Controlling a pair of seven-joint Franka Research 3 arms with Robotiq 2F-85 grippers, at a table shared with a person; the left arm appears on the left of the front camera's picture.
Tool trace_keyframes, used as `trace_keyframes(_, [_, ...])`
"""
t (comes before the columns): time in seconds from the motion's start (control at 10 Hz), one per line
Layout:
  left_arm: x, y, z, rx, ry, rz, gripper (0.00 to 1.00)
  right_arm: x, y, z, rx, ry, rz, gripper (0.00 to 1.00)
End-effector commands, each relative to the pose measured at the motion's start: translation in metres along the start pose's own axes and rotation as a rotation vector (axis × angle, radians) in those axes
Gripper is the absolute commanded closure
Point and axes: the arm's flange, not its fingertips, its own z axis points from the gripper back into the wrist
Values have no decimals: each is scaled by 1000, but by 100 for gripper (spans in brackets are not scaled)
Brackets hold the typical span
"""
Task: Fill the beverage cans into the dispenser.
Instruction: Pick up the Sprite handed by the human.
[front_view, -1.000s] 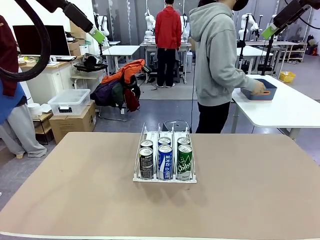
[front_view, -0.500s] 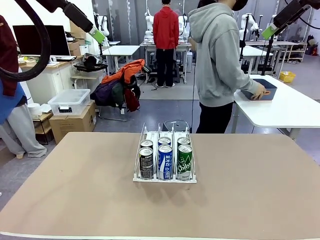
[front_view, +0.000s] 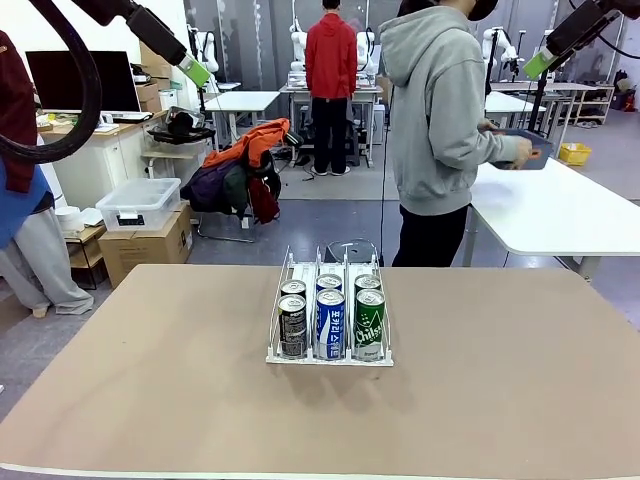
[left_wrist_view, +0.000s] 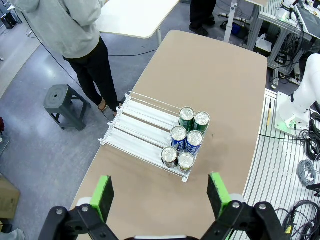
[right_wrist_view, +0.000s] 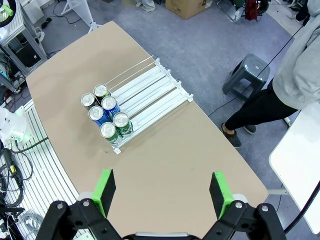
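Front view: clear three-lane dispenser with white base (front_view: 330, 359) stands mid brown bench (front_view: 150, 380), with six slim aluminium beverage cans (front_view: 330, 322) at its near end.
Left wrist view: left pincer (left_wrist_view: 160, 179) spread, empty, high above the bench.
Right wrist view: right pincer (right_wrist_view: 161, 175) spread, empty, likewise aloft.

My left tool (front_view: 197, 73) hangs high at the upper left, angled down toward the middle. Its fingers (left_wrist_view: 103, 195) stand wide apart with nothing between them. My right tool (front_view: 538, 64) mirrors it, high at the upper right, fingers (right_wrist_view: 218, 190) spread just as wide and gripping nothing.
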Motion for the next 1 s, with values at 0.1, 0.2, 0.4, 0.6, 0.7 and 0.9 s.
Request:
trace_keyframes(0.1, [-2, -2, 0, -22, -11, 11, 0, 0, 0, 0, 0, -2, 0, 0])
trace_keyframes(0.2, [-2, -2, 0, -22, -11, 11, 0, 0, 0, 0, 0, -2, 0, 0])
trace_keyframes(0.4, [-2, -2, 0, -22, -11, 11, 0, 0, 0, 0, 0, -2, 0, 0])
trace_keyframes(0.6, [-2, -2, 0, -22, -11, 11, 0, 0, 0, 0, 0, -2, 0, 0])
trace_keyframes(0.7, [-2, -2, 0, -22, -11, 11, 0, 0, 0, 0, 0, -2, 0, 0])
trace_keyframes(0.9, [-2, -2, 0, -22, -11, 11, 0, 0, 0, 0, 0, -2, 0, 0])
